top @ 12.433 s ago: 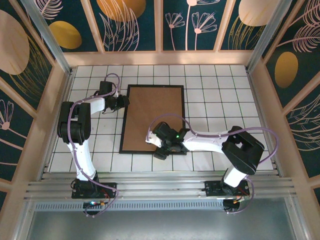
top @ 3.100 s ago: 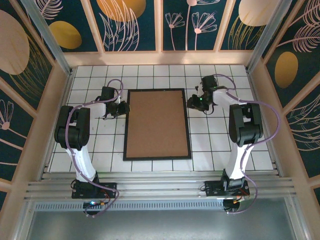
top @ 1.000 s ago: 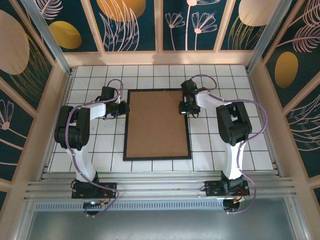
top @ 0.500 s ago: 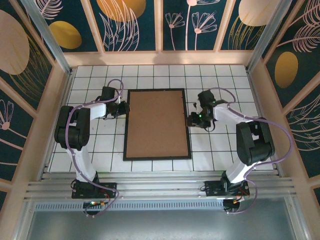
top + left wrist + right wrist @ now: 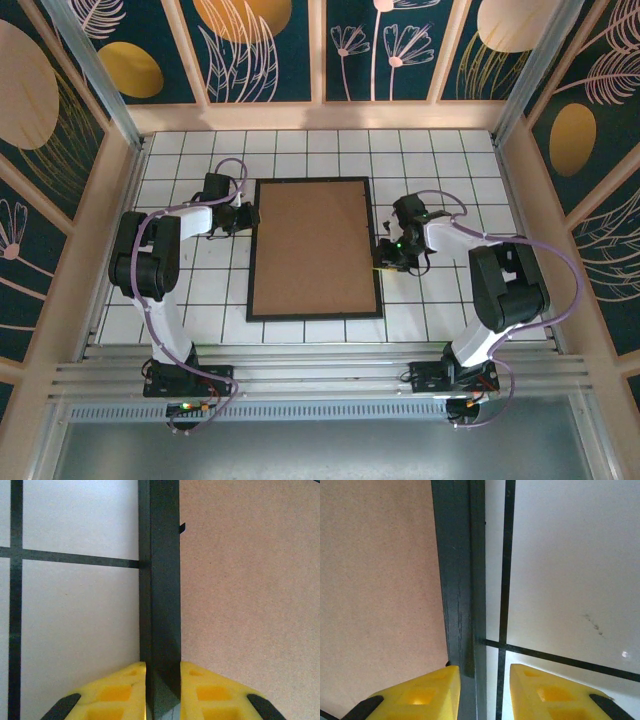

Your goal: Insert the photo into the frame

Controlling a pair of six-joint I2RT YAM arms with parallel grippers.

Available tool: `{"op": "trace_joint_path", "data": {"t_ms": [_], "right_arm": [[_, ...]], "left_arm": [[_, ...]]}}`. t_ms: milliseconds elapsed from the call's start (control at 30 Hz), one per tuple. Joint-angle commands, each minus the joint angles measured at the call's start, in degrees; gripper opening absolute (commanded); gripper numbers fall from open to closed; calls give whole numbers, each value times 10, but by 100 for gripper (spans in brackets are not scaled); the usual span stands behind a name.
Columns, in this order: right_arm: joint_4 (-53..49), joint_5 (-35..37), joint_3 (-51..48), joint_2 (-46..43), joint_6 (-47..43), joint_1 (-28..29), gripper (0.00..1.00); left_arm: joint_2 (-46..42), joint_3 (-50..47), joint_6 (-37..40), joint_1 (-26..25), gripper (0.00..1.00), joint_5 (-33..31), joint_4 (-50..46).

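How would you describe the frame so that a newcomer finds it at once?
Look at the white tiled table. In its middle lies the frame, a large rectangle with a thin black rim. Its brown backing board sets it apart from the white tiles.

The top camera looks down from high, nearward of the thin black rectangular picture frame (image 5: 252, 250), seeing it whole. Each wrist camera faces down, very close: left over the frame (image 5: 159, 590) at its left side, right over its right side.
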Motion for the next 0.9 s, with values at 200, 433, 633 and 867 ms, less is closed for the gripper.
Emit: {"op": "trace_joint_path", "data": {"t_ms": [200,433,633,867], "right_arm": [[13,-8,8,28,5,8,33],[18,-10,16,45,11,26,34],[15,11,26,59,19,48,35],[-2,91,35,86,36,87,43]], "left_arm": [[-14,-1,8,-9,19,21,-24],[-15,-2,8,-9,19,24,-23],[-16,-5,5,-10,19,28,-19],[-18,-9,4,-12,19,29,-16]]}}
